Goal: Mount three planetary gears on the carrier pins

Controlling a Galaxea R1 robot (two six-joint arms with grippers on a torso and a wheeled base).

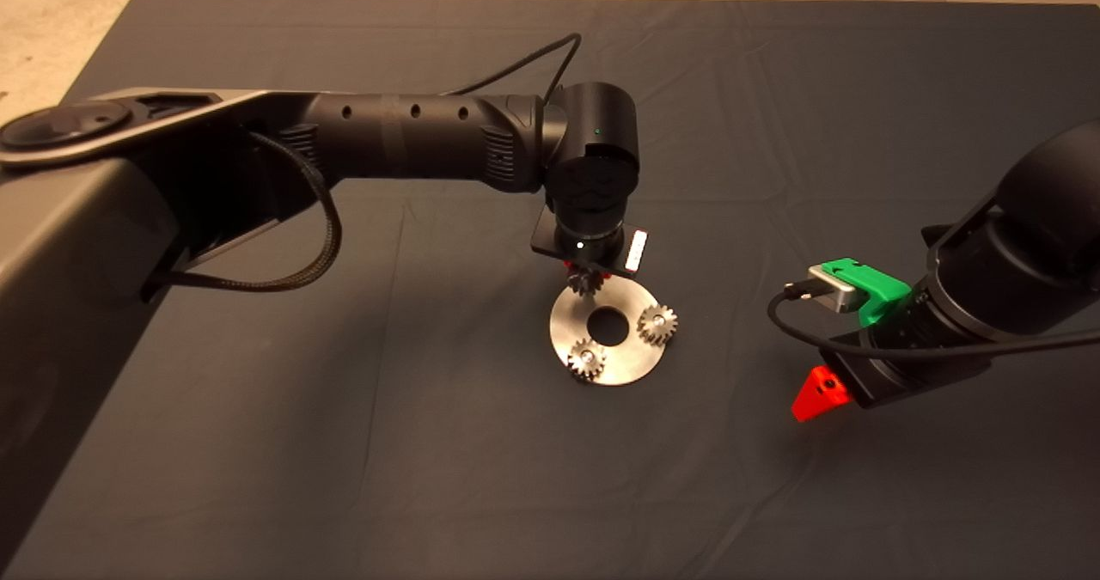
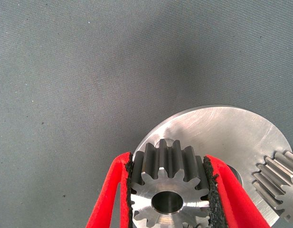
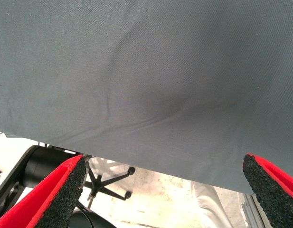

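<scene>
- Two planetary gears already sit on their carrier pins on the silver disc (image 1: 636, 361): one (image 1: 657, 324) on the side toward the right arm, one (image 1: 587, 359) on the near edge; the third gear (image 2: 169, 187) is clamped between the pads of the left tool (image 1: 586, 281), over the disc's far edge
- Largest around is the tabletop with its dark mat (image 1: 344, 442), creased in places; the disc lies flat on it, near the middle
- Left arm reaches in over the mat with its tool pointing down; the step in hand looks like seating the last gear, so the bore should be centred over the free pin (image 2: 169, 142), which peeks out just behind the gear's teeth, and the gear kept level while it goes down
- Right tool (image 3: 165, 190) waits with its fingers spread wide and nothing between them, well apart from the disc
- Seated gears stand apart from the held one, so nothing seems to block the descent; a tilted gear could jam on the pin
</scene>
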